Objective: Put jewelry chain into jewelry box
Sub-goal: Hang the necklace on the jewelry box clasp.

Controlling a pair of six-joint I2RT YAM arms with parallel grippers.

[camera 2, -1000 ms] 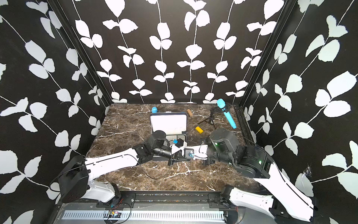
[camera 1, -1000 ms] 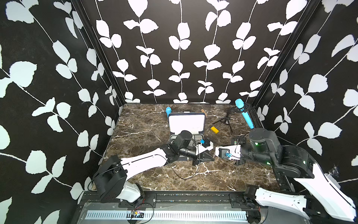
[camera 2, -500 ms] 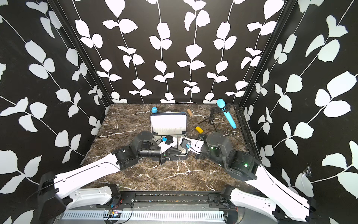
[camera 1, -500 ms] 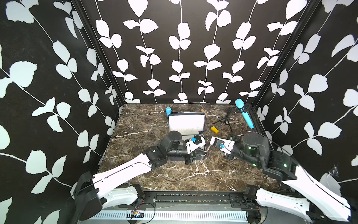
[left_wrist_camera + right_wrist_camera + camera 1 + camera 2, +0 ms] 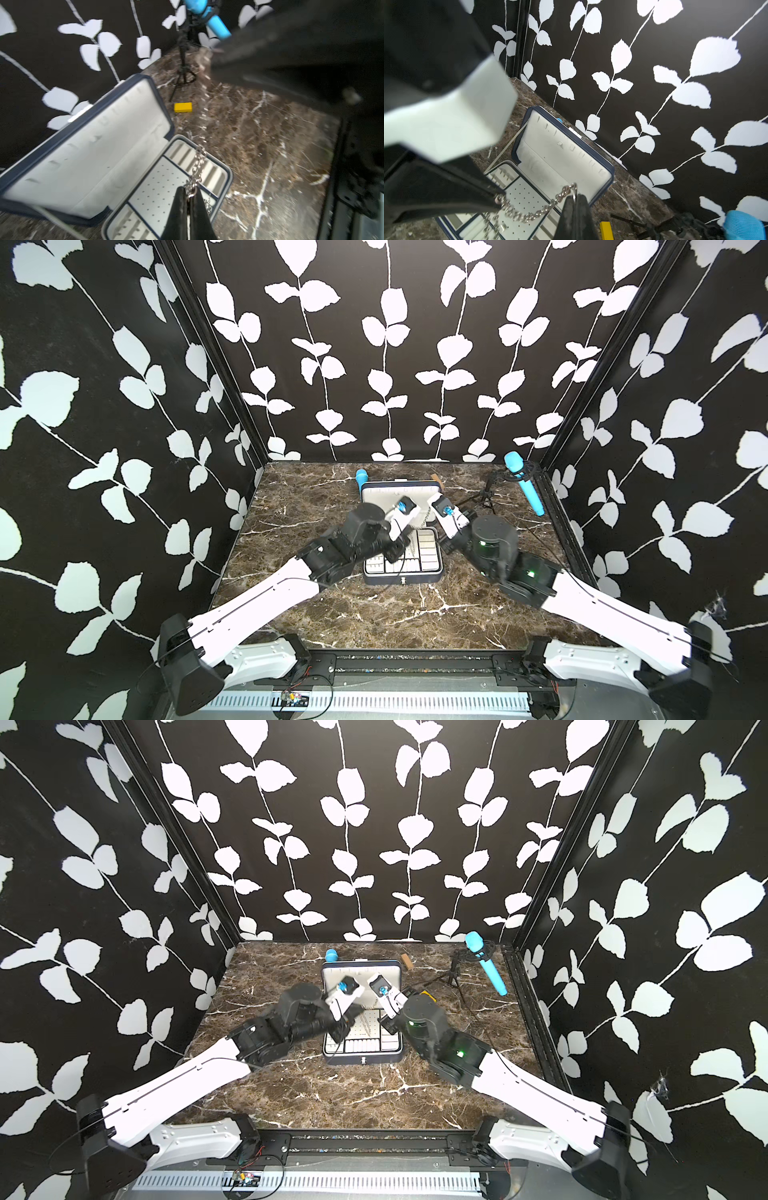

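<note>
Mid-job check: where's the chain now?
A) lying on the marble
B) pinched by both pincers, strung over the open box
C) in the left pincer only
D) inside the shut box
B: the jewelry chain sags between the left pincer and the right pincer, above the open jewelry box.

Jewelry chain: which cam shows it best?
Right wrist view: the jewelry chain sags, links distinct, between the left gripper and the right gripper, above the open jewelry box. The left wrist view shows only a shorter, blurrier run. In both top views it is a faint thread at best.
</note>
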